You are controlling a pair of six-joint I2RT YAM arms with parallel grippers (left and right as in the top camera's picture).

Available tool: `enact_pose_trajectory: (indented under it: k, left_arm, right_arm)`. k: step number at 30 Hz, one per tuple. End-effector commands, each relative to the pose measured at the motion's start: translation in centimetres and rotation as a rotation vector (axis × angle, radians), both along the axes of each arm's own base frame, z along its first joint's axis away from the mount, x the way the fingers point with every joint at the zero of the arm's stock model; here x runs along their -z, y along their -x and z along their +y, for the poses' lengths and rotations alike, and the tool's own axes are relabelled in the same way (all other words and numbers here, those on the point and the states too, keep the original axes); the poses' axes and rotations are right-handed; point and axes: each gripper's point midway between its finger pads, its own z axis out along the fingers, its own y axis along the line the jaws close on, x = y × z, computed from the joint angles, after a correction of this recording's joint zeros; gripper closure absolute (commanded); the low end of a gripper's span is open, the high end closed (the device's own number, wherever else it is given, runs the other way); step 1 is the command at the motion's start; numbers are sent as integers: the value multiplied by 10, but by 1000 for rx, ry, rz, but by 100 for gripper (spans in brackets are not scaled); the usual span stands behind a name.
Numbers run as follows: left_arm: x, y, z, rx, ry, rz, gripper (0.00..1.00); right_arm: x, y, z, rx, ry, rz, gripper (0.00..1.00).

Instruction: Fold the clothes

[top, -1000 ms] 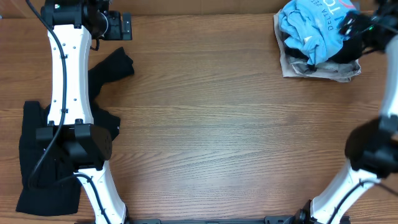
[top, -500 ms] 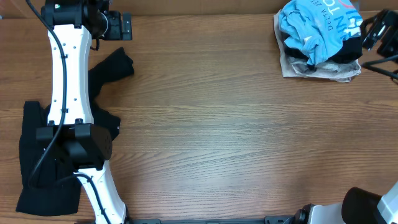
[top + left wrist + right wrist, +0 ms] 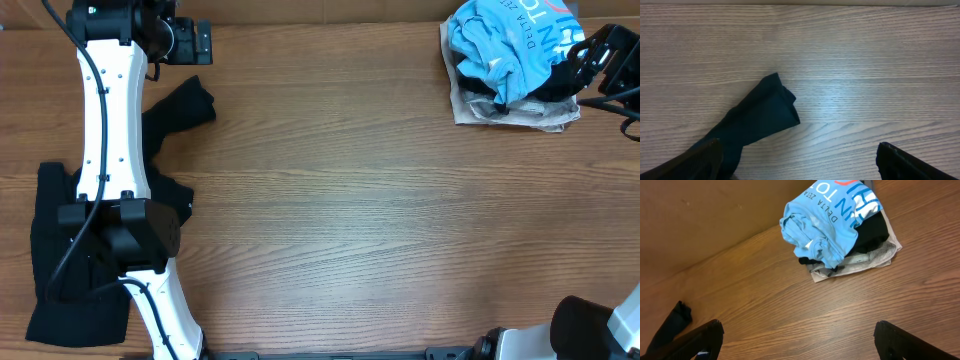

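Note:
The clothes lie in two places. A light blue T-shirt point(image 3: 510, 40) with blue lettering and a red-orange arc is crumpled on top of a pile at the table's back right, also in the right wrist view point(image 3: 832, 217). A black long-sleeved top point(image 3: 75, 260) sprawls on the left under the left arm, one sleeve point(image 3: 757, 117) reaching toward the back. My left gripper point(image 3: 195, 42) hovers open at the back left, past the sleeve's end, nothing between its fingers point(image 3: 702, 160). My right gripper point(image 3: 585, 60) is open and empty at the right edge, beside the pile.
Under the blue T-shirt the pile holds a black garment point(image 3: 872, 232) and a grey-beige cloth point(image 3: 510, 112) at the bottom. A brown wall point(image 3: 705, 215) runs along the table's back edge. Bare wood table point(image 3: 350, 200) stretches between the two heaps.
The right gripper has drawn back from over the pile to the right edge, and that arm's lower link has swung out of view. The left arm and clothes have not moved.

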Motion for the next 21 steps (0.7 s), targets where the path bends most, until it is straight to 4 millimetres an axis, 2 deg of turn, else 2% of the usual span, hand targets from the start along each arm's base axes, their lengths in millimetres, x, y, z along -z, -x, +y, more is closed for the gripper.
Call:
enact_pose_trajectory:
  k: [1,6,13,21]
  left_arm:
    - [0,-3,1,-9,7,-7,0]
    - [0,-3,1,-9,7,-7,0]
    - [0,-3,1,-9,7,-7,0]
    - [0,-3,1,-9,7,-7,0]
  right_arm:
    - [0,-1,3,-8,-9,-1,0]
    - [-14,4,14,-20,66,-44,0]
    - [-44,-9,43,-79,161,-225,0]
    - [-39,-4,74,-178,133,-421,0]
